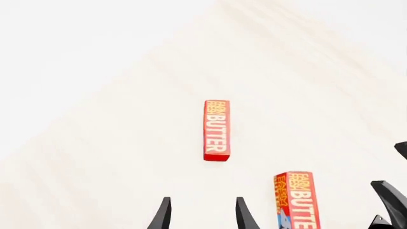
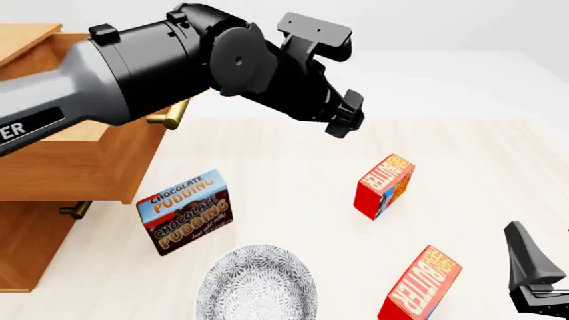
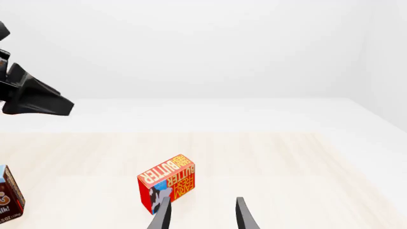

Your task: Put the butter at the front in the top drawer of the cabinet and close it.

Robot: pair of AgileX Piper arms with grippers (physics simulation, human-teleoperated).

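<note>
The butter (image 2: 420,285) to be moved stands near the table's front edge, right of centre, leaning a little, its long side running up and away from the arms. The right gripper (image 2: 534,283) sits low just to its right, clearly the nearer one; in the right wrist view its two fingers are parted with nothing between them. The left gripper (image 2: 342,117) hangs high over mid-table, fingers also apart in its wrist view, well above both cartons.

The second butter carton (image 2: 384,187) stands farther back, well apart from the first. To the left are the chocolate pudding box (image 2: 184,212) and a patterned bowl (image 2: 258,283). The top drawer (image 2: 84,157) of the cabinet (image 2: 26,247) is pulled open at far left, so the pudding box and bowl lie roughly along the way there.
</note>
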